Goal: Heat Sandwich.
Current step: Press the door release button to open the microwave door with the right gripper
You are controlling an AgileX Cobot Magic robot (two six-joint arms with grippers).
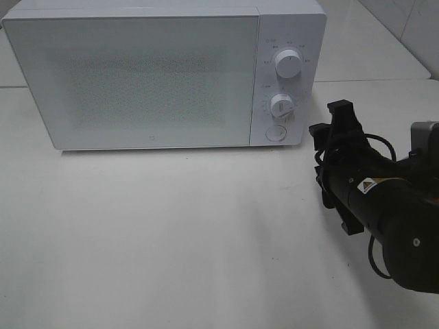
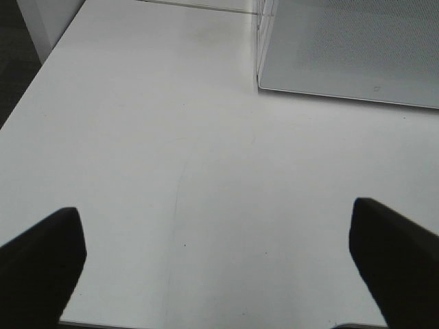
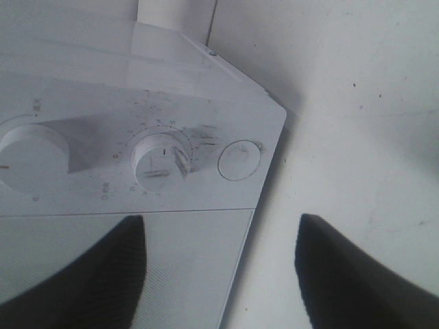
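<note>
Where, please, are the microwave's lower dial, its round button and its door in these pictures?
lower dial (image 3: 163, 162): right wrist view, middle of the knob's face.
round button (image 3: 239, 160): right wrist view, its centre.
microwave door (image 1: 137, 79): exterior high view, middle of the front panel.

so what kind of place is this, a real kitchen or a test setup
Most likely a test bench staged as a kitchen, not a home: a white microwave with two dials sits on a plain white table, and a black robot arm is beside it.
</note>
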